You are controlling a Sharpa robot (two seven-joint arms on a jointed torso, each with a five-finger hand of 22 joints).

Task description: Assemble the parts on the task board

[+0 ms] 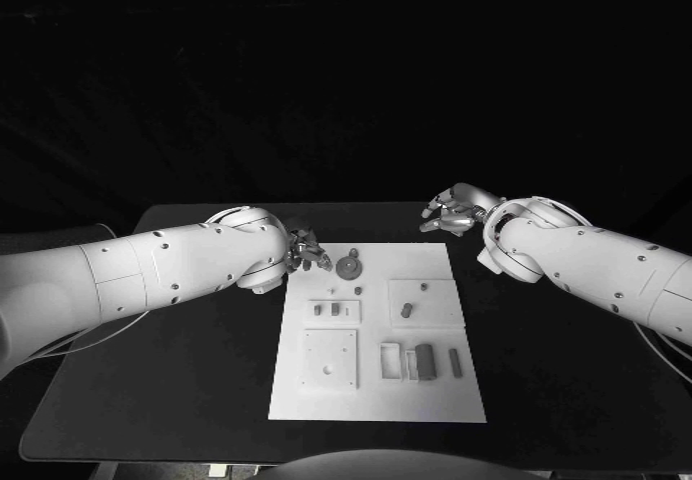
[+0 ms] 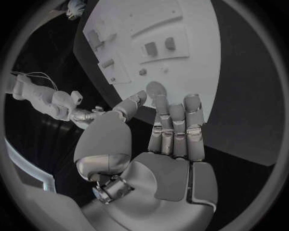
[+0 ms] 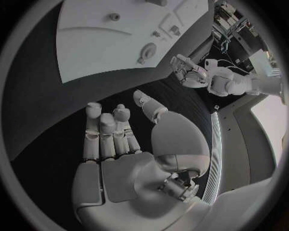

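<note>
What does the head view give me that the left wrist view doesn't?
Head view alone: the whole task board with its near corners, and the left hand from outside, beside the board's far left corner. Left wrist view alone: the left hand's palm side, fingers apart, holding nothing. Both: the round gear by that corner and the right hand.

One task board (image 1: 433, 400), white, on one black table (image 1: 173, 400). Two hands: left hand (image 1: 306, 250), right hand (image 1: 454, 212). On the board: one round disc-like part (image 1: 353, 265) at the far edge, roughly seven more small dark parts (count unsure, they're tiny), e.g. two side by side (image 1: 327, 309), one (image 1: 408, 309), one long block (image 1: 426, 362), one thin bar (image 1: 456, 362). About four raised white fixtures, e.g. one square plate (image 1: 329, 358).
</note>
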